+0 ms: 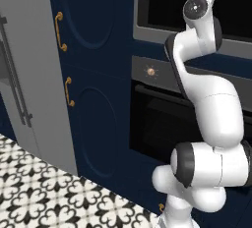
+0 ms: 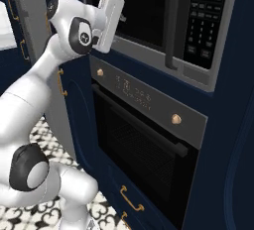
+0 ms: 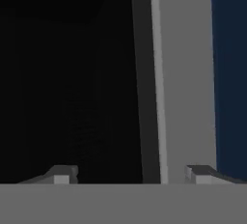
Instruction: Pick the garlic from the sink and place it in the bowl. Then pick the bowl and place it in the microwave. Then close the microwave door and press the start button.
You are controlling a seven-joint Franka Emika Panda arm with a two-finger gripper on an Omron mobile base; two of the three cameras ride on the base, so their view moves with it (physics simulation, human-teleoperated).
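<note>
Hand (image 3: 129,175) spread, close against microwave door (image 3: 183,73)

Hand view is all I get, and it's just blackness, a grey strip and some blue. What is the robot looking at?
Observer: A microwave door set into a blue cabinet wall. The gripper is held up near the left side of its black window, fingers apart, holding nothing.
Operator: Where are the buttons, then?
Observer: On a dark keypad at the microwave's far right, beyond a vertical handle, well away from the gripper.
Operator: Anything underneath?
Observer: A black oven sits directly below, with a bar handle and copper knobs.
</note>
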